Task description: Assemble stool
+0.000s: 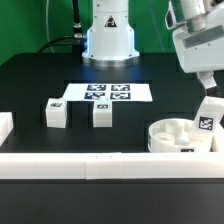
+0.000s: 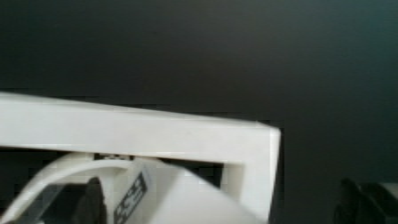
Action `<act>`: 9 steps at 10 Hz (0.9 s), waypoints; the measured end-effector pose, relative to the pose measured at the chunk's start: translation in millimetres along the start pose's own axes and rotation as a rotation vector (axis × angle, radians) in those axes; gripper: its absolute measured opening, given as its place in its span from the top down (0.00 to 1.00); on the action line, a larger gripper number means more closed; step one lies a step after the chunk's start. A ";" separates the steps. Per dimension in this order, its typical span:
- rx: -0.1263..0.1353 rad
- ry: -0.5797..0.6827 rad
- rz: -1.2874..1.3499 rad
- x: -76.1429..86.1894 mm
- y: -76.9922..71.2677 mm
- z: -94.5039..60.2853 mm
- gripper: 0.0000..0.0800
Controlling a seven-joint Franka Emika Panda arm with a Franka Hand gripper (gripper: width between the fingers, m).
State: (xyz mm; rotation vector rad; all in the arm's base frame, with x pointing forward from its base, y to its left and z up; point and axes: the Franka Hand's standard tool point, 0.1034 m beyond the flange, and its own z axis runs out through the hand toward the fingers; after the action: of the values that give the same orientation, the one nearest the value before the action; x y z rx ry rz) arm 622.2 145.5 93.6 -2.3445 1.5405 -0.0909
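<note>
The seat disc (image 1: pixel 172 138) lies flat on the table (image 1: pixel 40 80), sockets facing up. It sits at the exterior view's right, just behind the long white rail (image 1: pixel 80 163) that runs along the near edge. One leg (image 1: pixel 208 117) stands in a socket on the disc's far right side. Its long axis is close to vertical, with the upper end leaning a little toward the exterior view's right, and its tagged face is turned toward that camera.

My hand (image 1: pixel 206 84) hangs directly above that leg, very close to its top. From the exterior view I cannot tell whether my fingertips touch it or clear it. The fingers blur into the dark background, but they are well apart, and the hand is open. Nothing is lifted off the seat.

The wrist view looks down past a corner of the rail (image 2: pixel 125 125) onto a white part with a strip of black tag (image 2: pixel 169 190). It is too close and soft to name with certainty.

Two loose legs (image 1: pixel 56 113) (image 1: pixel 101 114) rest on the table well apart from the seat, toward the exterior view's left. They sit side by side just in front of the marker board (image 1: pixel 108 92), each with a tag on its upper face. Their long axes are unclear from this angle.
</note>
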 end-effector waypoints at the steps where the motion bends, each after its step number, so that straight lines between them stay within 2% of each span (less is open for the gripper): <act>1: -0.011 -0.012 -0.110 0.5 -4.1 -2.5 0.19; 2: -0.018 -0.027 -0.247 2.0 -6.2 -4.7 0.19; 5: -0.016 -0.034 -0.442 2.5 -8.3 -5.7 0.19; 9: -0.056 -0.019 -0.927 4.6 -5.9 -4.0 0.19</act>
State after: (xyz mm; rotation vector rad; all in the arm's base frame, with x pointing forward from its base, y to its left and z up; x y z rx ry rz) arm 628.4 142.5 98.5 -2.8771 0.3361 -0.2367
